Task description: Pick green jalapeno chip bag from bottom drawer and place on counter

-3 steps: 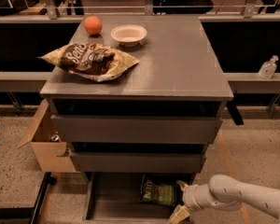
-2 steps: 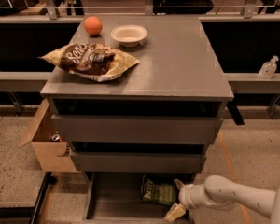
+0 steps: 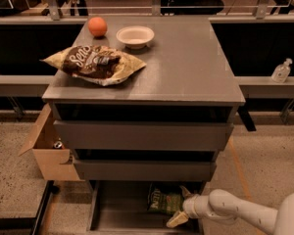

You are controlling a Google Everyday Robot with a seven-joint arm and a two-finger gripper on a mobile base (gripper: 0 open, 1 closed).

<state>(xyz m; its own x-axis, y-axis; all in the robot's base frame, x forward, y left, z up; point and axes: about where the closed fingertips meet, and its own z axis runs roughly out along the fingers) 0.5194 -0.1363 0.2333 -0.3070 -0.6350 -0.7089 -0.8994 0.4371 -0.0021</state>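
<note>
Squarely in the middle of the frame stands a grey cabinet, and its flat counter (image 3: 186,67) fills the upper centre. Under it are two shut drawers (image 3: 142,136). At the lower edge the bottom drawer (image 3: 120,212) is pulled out, with its dark floor in shadow and its front cut off by the frame.

The robot's pale arm (image 3: 240,213) comes in from the lower right corner (only the forearm and part of a bulkier piece show). A big brown-and-cream chip bag (image 3: 93,65) lies on the counter's left side, in the upper left of the frame. A cardboard box (image 3: 49,153) with an open flap sits on the floor at the cabinet's left.

The gripper (image 3: 181,206) is at the drawer's right side, lower centre. Its two fingers (image 3: 175,221) are spread wide and grasp nothing. They lie at the right edge of the green chip bag (image 3: 161,202), which rests on the drawer floor toward the back, its top lost in shadow under the drawer above. I cannot tell whether the fingers touch the bag.

A white bowl (image 3: 135,35) and an orange (image 3: 97,27) sit near the counter's far edge. A small clear bottle (image 3: 281,71) stands on a ledge at the right.
</note>
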